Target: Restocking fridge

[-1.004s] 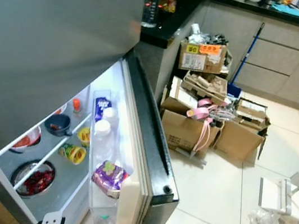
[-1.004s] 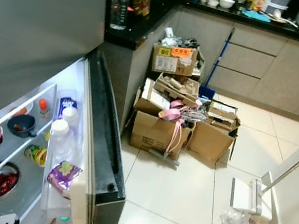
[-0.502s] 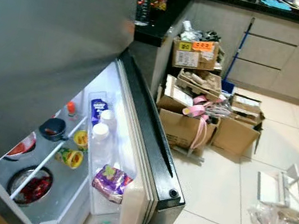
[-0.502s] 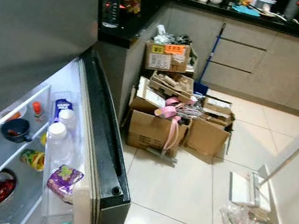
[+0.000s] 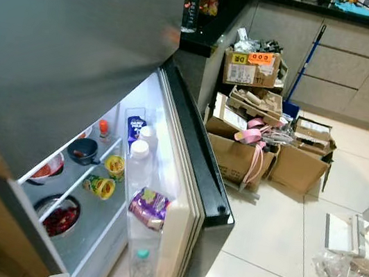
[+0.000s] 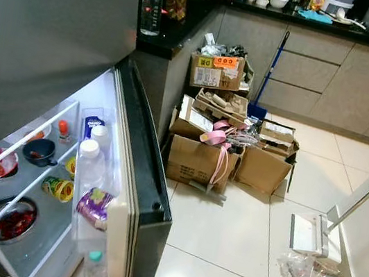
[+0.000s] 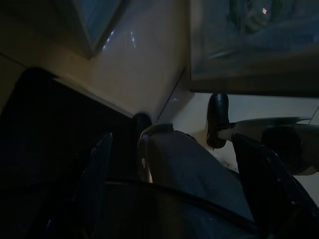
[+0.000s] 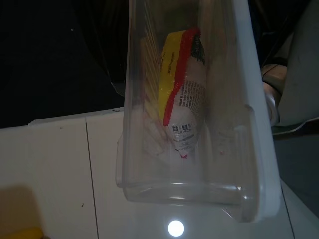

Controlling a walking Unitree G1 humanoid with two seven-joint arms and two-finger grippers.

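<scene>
Clear bin [image 8: 199,164] with yellow-red packet [image 8: 183,94] before right end effector — finger state indiscernible.

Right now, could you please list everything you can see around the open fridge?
Fridge door: one, dark, swung open.
Purple packet: one, in the door rack.
White-capped bottles: two, clear, door rack behind the packet.
Green-capped bottle: one, lower door rack.
Dark cup: one, on the upper shelf.
Bowl of red food: one, on the lower shelf.
Cardboard boxes: several, brown, piled on the floor by the counter.
Broom: one, blue handle, leaning against the cabinets.
Clear bin: one, holding a yellow and red packet.
Left gripper: black fingers apart, in the dark.
</scene>
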